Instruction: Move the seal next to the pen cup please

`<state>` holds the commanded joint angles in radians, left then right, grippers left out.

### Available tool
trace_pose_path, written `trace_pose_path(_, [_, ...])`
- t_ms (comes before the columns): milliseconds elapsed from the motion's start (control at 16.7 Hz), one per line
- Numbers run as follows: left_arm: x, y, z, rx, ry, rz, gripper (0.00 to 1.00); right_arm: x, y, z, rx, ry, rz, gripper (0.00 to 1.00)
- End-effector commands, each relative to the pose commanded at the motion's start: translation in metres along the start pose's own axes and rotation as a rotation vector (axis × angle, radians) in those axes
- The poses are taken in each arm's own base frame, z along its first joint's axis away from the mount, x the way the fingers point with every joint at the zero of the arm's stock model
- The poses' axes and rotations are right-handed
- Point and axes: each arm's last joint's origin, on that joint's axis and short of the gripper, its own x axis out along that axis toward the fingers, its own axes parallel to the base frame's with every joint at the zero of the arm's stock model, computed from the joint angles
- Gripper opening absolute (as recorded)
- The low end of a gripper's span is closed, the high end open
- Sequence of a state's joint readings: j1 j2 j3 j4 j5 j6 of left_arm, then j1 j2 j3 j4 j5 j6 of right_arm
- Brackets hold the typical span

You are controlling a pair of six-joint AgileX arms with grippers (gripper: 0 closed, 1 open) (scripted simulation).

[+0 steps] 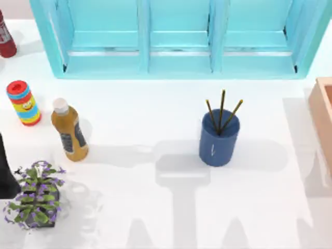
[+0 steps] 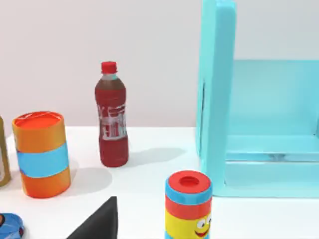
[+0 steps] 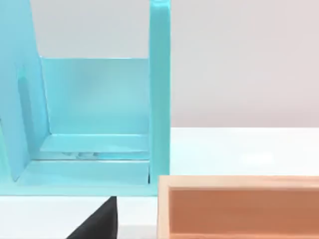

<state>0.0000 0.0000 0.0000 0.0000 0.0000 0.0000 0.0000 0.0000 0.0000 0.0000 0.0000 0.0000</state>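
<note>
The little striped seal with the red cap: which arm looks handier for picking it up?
Probably the left. The striped, red-capped seal stands near the table's left edge, where the left arm's dark body shows, and it appears close in the left wrist view. The dark blue pen cup sits right of centre.

Bright, even light on the glossy white tabletop (image 1: 155, 218); soft grey shadows spread beside the dark blue cylindrical pen cup (image 1: 219, 139).

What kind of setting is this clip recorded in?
Probably a rendered desk or craft-table scene: a white table holding a pen cup with pencils, a turquoise shelf unit at the back, and a small potted plant near the striped seal.
</note>
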Motion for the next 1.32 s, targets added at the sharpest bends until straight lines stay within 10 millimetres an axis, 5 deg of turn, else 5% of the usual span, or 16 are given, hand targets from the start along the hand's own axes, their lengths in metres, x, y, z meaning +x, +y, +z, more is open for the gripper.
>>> trace_pose_path(300, [0.000, 0.002, 0.011, 0.014, 0.061, 0.015, 1.00, 0.000, 0.000, 0.000, 0.000, 0.000, 0.000, 1.00])
trace_pose_path(600, [0.015, 0.009, 0.060, 0.062, 0.343, 0.056, 1.00, 0.000, 0.000, 0.000, 0.000, 0.000, 0.000, 1.00])
trace_pose_path(900, [0.073, 0.027, 0.095, 0.084, 0.841, 0.069, 1.00, 0.000, 0.000, 0.000, 0.000, 0.000, 0.000, 1.00])
trace_pose_path(1320, [0.162, 0.067, 0.097, 0.047, 1.396, 0.019, 1.00, 0.000, 0.000, 0.000, 0.000, 0.000, 0.000, 1.00])
